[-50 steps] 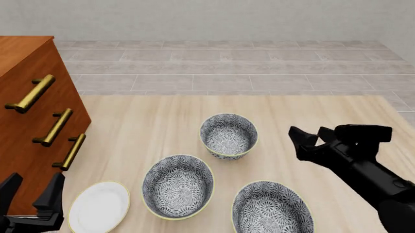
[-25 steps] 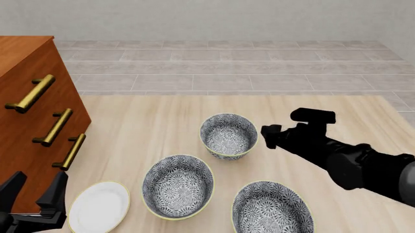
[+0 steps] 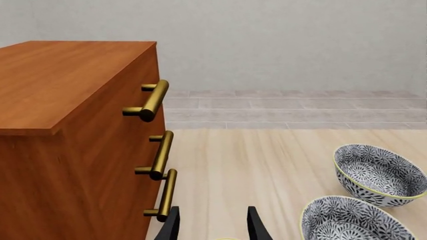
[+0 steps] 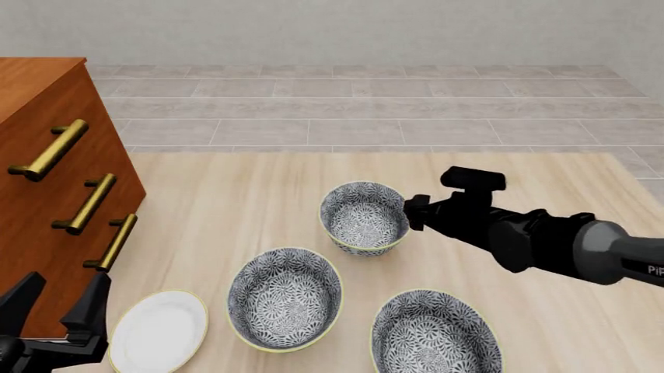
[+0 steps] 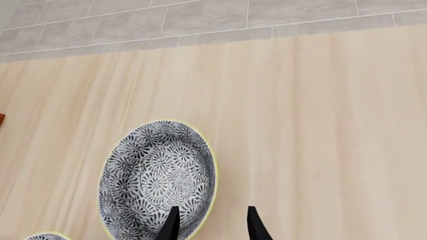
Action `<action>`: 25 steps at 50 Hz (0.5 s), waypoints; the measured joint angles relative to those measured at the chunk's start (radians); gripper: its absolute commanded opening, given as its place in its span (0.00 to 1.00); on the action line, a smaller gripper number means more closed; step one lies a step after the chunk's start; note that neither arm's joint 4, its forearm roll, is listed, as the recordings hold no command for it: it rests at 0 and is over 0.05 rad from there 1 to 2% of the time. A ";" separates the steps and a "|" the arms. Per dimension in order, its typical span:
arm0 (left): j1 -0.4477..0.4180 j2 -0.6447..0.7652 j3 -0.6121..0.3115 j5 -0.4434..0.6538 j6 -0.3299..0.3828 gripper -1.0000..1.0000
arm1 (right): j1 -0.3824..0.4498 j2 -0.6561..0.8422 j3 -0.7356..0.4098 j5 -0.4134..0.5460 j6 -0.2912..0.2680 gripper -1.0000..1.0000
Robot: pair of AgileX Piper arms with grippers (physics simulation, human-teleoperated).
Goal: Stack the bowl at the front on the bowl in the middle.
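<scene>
Three floral bowls with yellow rims stand on the table. The bowl at the front [image 4: 436, 334] is nearest me, at the right. The bowl in the middle [image 4: 284, 298] [image 3: 352, 224] lies left of it. My right gripper [image 4: 412, 211] [image 5: 211, 222] is at neither: it is open at the right rim of the third, farthest bowl [image 4: 365, 217] [image 5: 159, 180], with one finger over the inside and the other outside the rim. My left gripper [image 4: 54, 307] [image 3: 212, 227] stands open and empty at the table's near left, by the cabinet.
A wooden cabinet [image 4: 47, 179] with brass handles [image 3: 160, 155] fills the left side. A flat white plate [image 4: 158, 330] lies beside the left gripper. Bare wooden tabletop [image 4: 560, 179] stretches behind and right of the bowls.
The right arm has swung left and away from me, from the table's right side to the farthest bowl's right rim. The left gripper has barely moved.
</scene>
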 measured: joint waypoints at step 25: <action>-0.003 0.013 0.000 -0.011 -0.004 1.00 | 0.031 0.161 -0.066 -0.040 0.018 1.00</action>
